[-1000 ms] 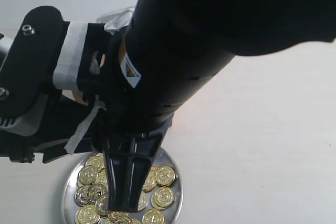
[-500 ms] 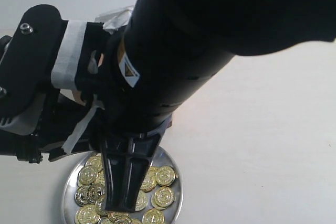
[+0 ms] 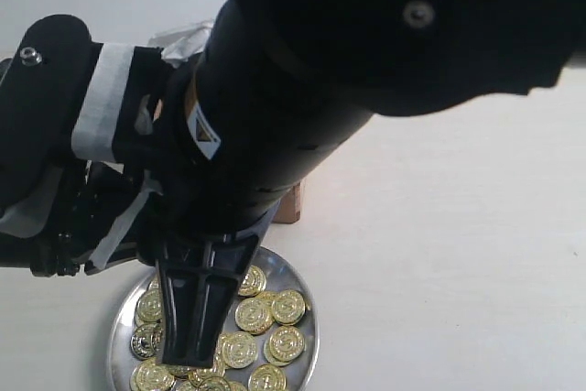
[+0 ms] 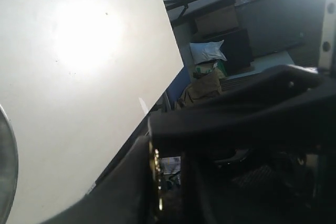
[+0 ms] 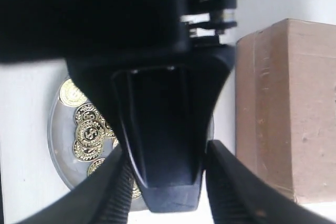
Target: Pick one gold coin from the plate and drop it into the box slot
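Observation:
The silver plate (image 3: 313,341) lies at the bottom of the exterior view and holds several gold coins (image 3: 252,315). A black finger (image 3: 192,309) of my right gripper hangs over the plate's left half. In the left wrist view the left gripper (image 4: 169,167) is shut on a gold coin (image 4: 155,174), of which only a thin edge shows. My right gripper (image 5: 168,150) stands open above the plate (image 5: 55,148). The brown box (image 5: 286,108) stands beside the plate, and one corner (image 3: 289,203) peeks out under the arm. The slot is hidden.
Both black arms crowd the left and top of the exterior view, one wrapped in white tape (image 3: 96,103). White table (image 3: 458,254) spreads to the right of the plate. The table's edge (image 4: 168,85) and room clutter show in the left wrist view.
The big arm has shifted left and slightly down, and the black finger left. More coins on the plate's right side are uncovered, and a corner of the box has come into view.

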Tool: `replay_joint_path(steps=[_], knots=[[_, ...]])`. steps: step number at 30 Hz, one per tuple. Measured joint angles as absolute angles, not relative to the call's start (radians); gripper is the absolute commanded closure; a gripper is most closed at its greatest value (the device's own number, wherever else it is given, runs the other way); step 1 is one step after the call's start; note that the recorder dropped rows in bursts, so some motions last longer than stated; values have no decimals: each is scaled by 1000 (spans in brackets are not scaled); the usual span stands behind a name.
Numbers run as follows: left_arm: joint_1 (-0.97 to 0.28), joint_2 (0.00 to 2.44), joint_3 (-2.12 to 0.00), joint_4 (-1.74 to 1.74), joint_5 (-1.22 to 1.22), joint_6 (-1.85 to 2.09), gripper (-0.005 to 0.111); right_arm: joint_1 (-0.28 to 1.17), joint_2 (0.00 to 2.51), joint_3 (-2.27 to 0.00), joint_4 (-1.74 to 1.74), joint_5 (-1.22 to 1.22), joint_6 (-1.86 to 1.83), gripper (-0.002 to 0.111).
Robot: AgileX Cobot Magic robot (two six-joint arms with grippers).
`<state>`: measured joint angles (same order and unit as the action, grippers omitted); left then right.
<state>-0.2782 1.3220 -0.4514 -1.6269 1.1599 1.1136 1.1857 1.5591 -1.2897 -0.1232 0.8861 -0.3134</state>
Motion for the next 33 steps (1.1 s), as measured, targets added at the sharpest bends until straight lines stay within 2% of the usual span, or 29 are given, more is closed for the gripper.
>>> replay_joint_path(steps=[1, 11, 13, 18, 20, 26, 33], knots=[[-278, 1322, -451, -1627, 1155, 1114, 107, 1186, 1559, -1290, -123, 887, -313, 81], [-278, 1328, -451, -1637, 1142, 1115, 107, 1186, 1559, -1290, -131, 884, -312, 80], [-278, 1328, -451, -1637, 1142, 1119, 107, 1186, 1559, -1290, -133, 884, -299, 75], [-278, 1328, -451, -1640, 1149, 1131, 107, 1186, 1559, -1290, -138, 891, -244, 47], [-278, 1328, -451, -1642, 1163, 1138, 107, 1186, 1559, -1290, -146, 903, -218, 41], [-278, 1328, -451, -1646, 1139, 1163, 107, 1186, 1559, -1290, -191, 963, -151, 40], [-278, 1329, -451, -1660, 970, 1237, 107, 1186, 1559, -1290, -210, 1066, -66, 41]])
